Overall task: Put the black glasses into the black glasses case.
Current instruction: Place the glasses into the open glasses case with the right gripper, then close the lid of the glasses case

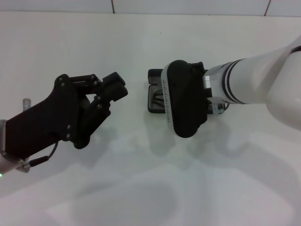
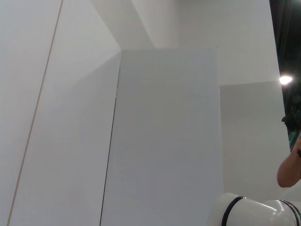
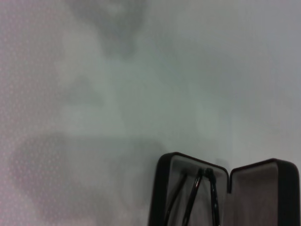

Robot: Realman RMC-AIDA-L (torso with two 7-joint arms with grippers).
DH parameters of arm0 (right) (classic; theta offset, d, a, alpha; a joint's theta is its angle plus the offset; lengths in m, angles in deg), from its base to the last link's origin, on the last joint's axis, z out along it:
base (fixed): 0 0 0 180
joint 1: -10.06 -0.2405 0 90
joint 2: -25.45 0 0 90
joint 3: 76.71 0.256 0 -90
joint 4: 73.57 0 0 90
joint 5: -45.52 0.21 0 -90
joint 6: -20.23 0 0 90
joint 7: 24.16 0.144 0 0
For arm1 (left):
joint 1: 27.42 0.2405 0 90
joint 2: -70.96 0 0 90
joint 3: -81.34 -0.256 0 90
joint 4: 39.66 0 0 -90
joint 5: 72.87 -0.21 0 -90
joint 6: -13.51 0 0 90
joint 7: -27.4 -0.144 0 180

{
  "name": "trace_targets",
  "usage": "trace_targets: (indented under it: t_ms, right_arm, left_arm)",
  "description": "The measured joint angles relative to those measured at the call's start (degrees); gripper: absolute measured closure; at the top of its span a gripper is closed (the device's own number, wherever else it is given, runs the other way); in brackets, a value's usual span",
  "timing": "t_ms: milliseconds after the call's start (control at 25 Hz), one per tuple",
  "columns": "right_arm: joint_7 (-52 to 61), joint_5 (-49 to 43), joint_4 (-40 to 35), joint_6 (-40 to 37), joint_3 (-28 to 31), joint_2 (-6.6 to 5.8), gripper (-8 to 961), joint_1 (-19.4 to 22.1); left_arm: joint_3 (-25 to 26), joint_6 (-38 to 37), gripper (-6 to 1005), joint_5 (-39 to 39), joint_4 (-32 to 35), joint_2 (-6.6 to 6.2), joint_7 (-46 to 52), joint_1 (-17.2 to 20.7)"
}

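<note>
one black glasses case (image 3: 225, 197) lies open on the white table (image 1: 141, 188) under my right gripper (image 1: 184, 101), whose fingers i cannot make out, one pair of black glasses (image 3: 195, 200) inside, my left gripper (image 1: 106, 92) nearly closed well aside.

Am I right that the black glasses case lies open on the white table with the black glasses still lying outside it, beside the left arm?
Not quite. The black glasses case does lie open on the white table, but the black glasses are already inside it: the right wrist view shows their slim arms in one half of the case. Nothing lies beside the left gripper.
</note>
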Motion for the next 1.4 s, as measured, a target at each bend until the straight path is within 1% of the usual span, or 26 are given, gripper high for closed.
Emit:
trace_targets:
  t_ms: [240, 520, 760, 840, 920, 1000, 1080, 1120, 1200, 1240, 1280, 1320, 1360, 1400]
  right_arm:
    - [0.0, -1.3, -1.6, 0.0, -0.1, 0.00, 758, 1.4]
    - [1.5, -1.3, -6.9, -0.8, 0.0, 0.00, 757, 5.4]
    - [1.6, -0.5, -13.1, -0.6, 2.2, 0.01, 757, 11.1]
    - [1.5, 1.1, -15.7, -0.5, 3.7, -0.03, 757, 13.8]
    - [0.9, 4.1, -19.3, -0.1, 5.9, -0.34, 758, 17.3]
    - [-0.5, 8.6, -22.1, 0.0, 7.9, -0.65, 758, 19.8]
    - [-4.7, 17.1, -24.5, -0.9, 11.4, -0.79, 758, 22.5]
    - [-7.3, 22.0, -25.2, -1.5, 13.2, -0.80, 758, 23.9]
    - [-14.9, 35.4, -26.2, -4.4, 18.0, -0.82, 758, 27.4]
    - [-14.9, 35.4, -26.2, -4.4, 18.0, -0.82, 758, 27.4]
    - [-19.9, 43.0, -26.4, -6.7, 21.0, -0.86, 758, 29.6]
    - [-30.8, 56.1, -25.6, -11.6, 26.9, -1.03, 758, 34.4]
    - [-35.5, 61.1, -24.3, -13.6, 29.7, -1.09, 758, 37.0]
    - [-38.0, 63.6, -23.5, -14.6, 30.9, -1.10, 758, 38.1]
  left_arm:
    - [0.0, 0.0, 882, 0.0, -0.4, 0.00, 0.0, -0.1]
    - [0.0, 0.0, 881, 0.0, -0.4, -0.03, -0.1, -0.2]
    - [0.0, 0.0, 881, 0.2, -0.4, -0.17, -0.1, -0.3]
    - [0.2, 0.0, 881, 0.3, -0.2, -0.34, 0.0, -0.3]
    - [1.0, 0.0, 881, 0.2, -0.1, -0.56, 0.2, -0.6]
    - [2.5, 0.0, 881, -0.1, -0.2, -0.92, 0.5, -0.9]
    - [3.0, 0.0, 881, -0.1, -0.2, -1.37, 0.6, -0.9]
    - [3.0, 0.0, 881, -0.1, -0.3, -1.74, 0.6, -1.1]
    - [3.0, 0.3, 881, -0.1, -0.3, -2.42, 1.1, -2.0]
    - [3.0, 0.5, 881, -0.1, -0.3, -2.54, 1.3, -2.3]
    - [3.0, 1.5, 881, -0.1, -0.3, -2.77, 1.8, -3.2]
    - [3.0, 2.3, 881, -0.1, -0.3, -2.91, 2.2, -4.0]
    - [3.0, 4.0, 881, -0.2, -0.1, -3.06, 2.8, -5.0]
    - [3.1, 6.6, 881, -0.6, 0.1, -3.15, 3.4, -6.2]
